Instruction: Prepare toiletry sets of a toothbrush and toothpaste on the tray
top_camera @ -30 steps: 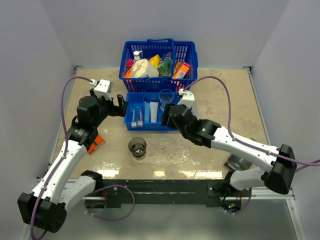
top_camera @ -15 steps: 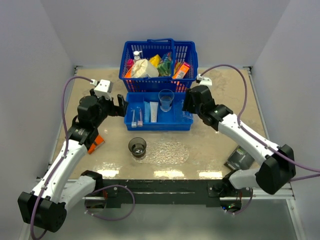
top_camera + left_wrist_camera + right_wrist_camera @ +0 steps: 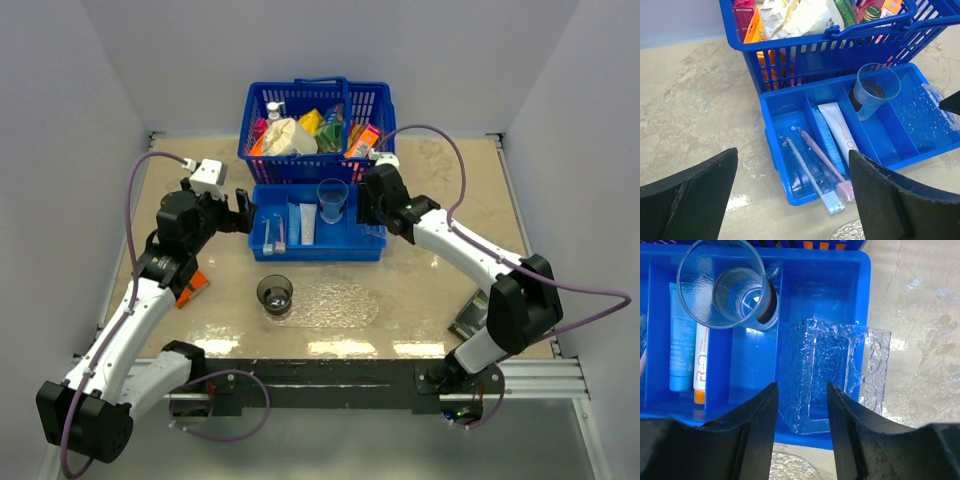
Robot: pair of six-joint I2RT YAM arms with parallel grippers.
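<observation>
- The tray (image 3: 340, 305) lies flat on the tabletop (image 3: 440, 180), behind and below both sets of jaws, toward the arm bases. A smoky cup (image 3: 275, 293) stands at its left end.
- Two toothbrushes (image 3: 822, 159) lie side by side in the left-end compartment of the blue bin (image 3: 790, 112). They are straight ahead of the left jaws, framed by the gap between them.
- The toothpaste tubes (image 3: 837, 127), one pale blue and one white, lie in the next compartment, just right of the brushes and well left of the right jaws.
- A clear cup (image 3: 875, 90) stands one compartment further along, ahead and left of the right jaws.
- The left jaws are spread wide and hold nothing. They hang just short of the bin's left end.
- The right jaws hang over the bin's right-end compartment, about half apart.
- A clear bumpy piece (image 3: 830, 370) leans there against the bin's outer wall, its left part in line with the gap. I cannot tell whether the pads touch it.
- A blue basket (image 3: 805, 60) full of packets stands just beyond the bin.
</observation>
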